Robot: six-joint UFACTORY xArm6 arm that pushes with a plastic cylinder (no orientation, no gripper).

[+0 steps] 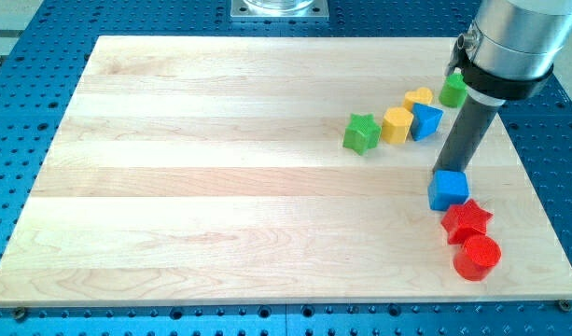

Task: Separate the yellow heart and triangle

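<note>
Wooden counter (220,187) on a blue perforated base. Near the far right corner, the yellow heart (419,96) touches the blue triangle (425,120). My tip (446,171), a bare rod with no jaws, sits toward the near edge from them, against the blue cube (448,189).

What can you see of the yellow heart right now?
The yellow heart is a small, matte yellow block lying flat near the view's upper right of the wooden board. Its lobes show; its lower part is hidden behind the blue triangle, which appears to touch it. The yellow hexagon-like block sits just below-left. My tip is apart, lower right, by the blue cube.
</note>
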